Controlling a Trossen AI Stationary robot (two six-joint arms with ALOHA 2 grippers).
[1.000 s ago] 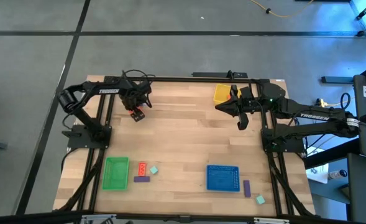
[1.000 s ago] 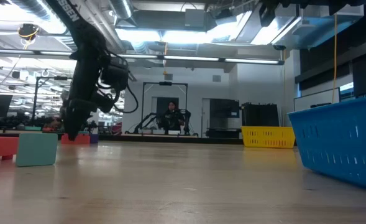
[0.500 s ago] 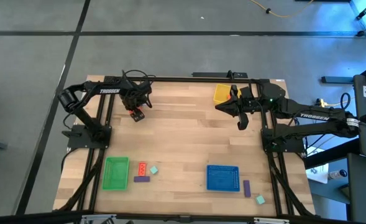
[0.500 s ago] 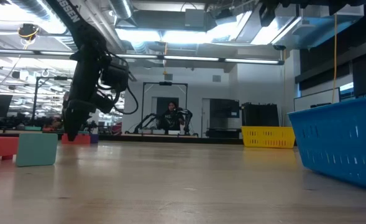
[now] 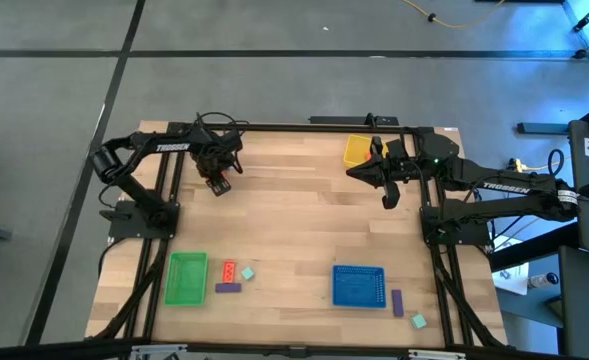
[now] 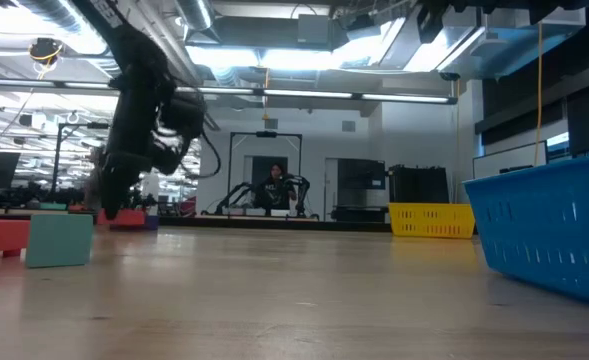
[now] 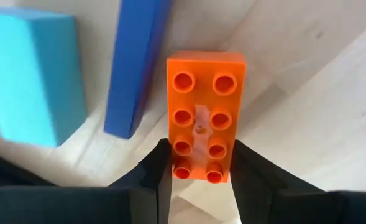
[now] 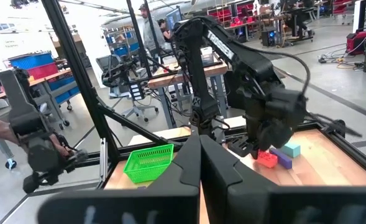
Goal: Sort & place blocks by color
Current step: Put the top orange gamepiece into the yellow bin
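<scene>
The left gripper (image 7: pixel 198 163) sits low over the far left part of the pale wood-plank table (image 5: pixel 294 210), its two dark fingers pressed against the sides of an orange-red block (image 7: pixel 203 115), a studded plastic brick with two rows of four round knobs. The left wrist view shows this grip, with a smooth blue bar (image 7: pixel 136 65) and a mint-green block (image 7: pixel 33 71) lying just beside the brick on the boards; from above that spot is hidden under the gripper, and the low view shows the dark wrist hanging by the brick and the blue bar at the table's far left. "TROSSEN" is printed in white on both forearms in the high view. The right gripper (image 5: pixel 387 198) hangs near the far right corner beside the yellow tray (image 5: pixel 360 150), a slotted plastic basket, and in the right wrist view its fingers are pressed together on nothing. Near the front edge a green mesh tray (image 5: pixel 186 277) lies at the left, with a red studded block (image 5: pixel 228 271), a purple bar (image 5: pixel 228 288) and a mint cube (image 5: pixel 248 272) just beside it. A blue tray (image 5: pixel 359 286) of the same slotted make lies toward the front right, with a purple bar (image 5: pixel 397 302) and a mint cube (image 5: pixel 418 321) near its right side. The low view shows a mint cube (image 6: pixel 60 240) and, beyond the table, a seated person (image 6: pixel 275 188).
</scene>
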